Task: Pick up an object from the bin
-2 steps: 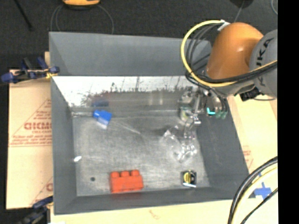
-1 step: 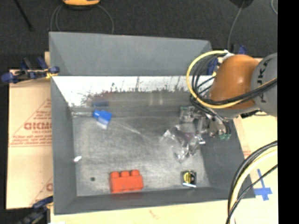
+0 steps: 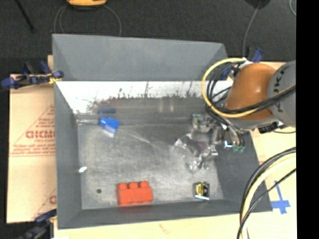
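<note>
**Gripper low over the right side of the bin, nothing seen in its grasp**

Whether the jaws are spread or pressed together cannot be told: the gripper [image 3: 198, 153] ends in a pale, glassy-grey tangle against the grey floor. No thing can be made out between them. That tip lies up and to the right of the orange-red toy brick [image 3: 134, 193], well apart from it, and close to the floor.

Behind the tip, the wrist runs up and right to a rounded orange cover [image 3: 251, 91]. Black and yellow cables [image 3: 215, 86] loop around the cover. The arm comes over the bin's right wall, pitched down into the bin [image 3: 139, 63].

The nearest loose thing is a small black-and-yellow piece [image 3: 201, 189]. It lies right of the brick, on the same line near the front wall, just below the gripper's tip and not touching it.

A small blue piece [image 3: 108, 125] lies up and left of the brick, near the back wall. A tiny white scrap [image 3: 82, 170] lies left of the brick and slightly above it, and a dark speck [image 3: 98, 191] sits just beside the brick's left end.
</note>
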### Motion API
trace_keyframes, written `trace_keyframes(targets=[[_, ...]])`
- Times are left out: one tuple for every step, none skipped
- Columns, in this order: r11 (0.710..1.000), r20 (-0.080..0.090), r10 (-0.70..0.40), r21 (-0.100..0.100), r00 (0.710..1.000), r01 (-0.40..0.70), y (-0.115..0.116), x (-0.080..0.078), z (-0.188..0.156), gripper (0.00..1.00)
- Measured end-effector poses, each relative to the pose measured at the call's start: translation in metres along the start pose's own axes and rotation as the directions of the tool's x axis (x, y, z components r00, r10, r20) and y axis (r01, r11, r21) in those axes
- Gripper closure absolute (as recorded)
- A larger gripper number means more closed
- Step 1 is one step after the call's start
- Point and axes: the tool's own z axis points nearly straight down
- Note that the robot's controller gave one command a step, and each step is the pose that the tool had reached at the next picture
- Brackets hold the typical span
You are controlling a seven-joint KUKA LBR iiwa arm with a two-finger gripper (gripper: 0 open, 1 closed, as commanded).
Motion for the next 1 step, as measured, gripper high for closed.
trace_keyframes(targets=[[1.0,0.004,0.014,0.001,1.0,-0.014,-0.0005,-0.0009,0.0001,0.0]])
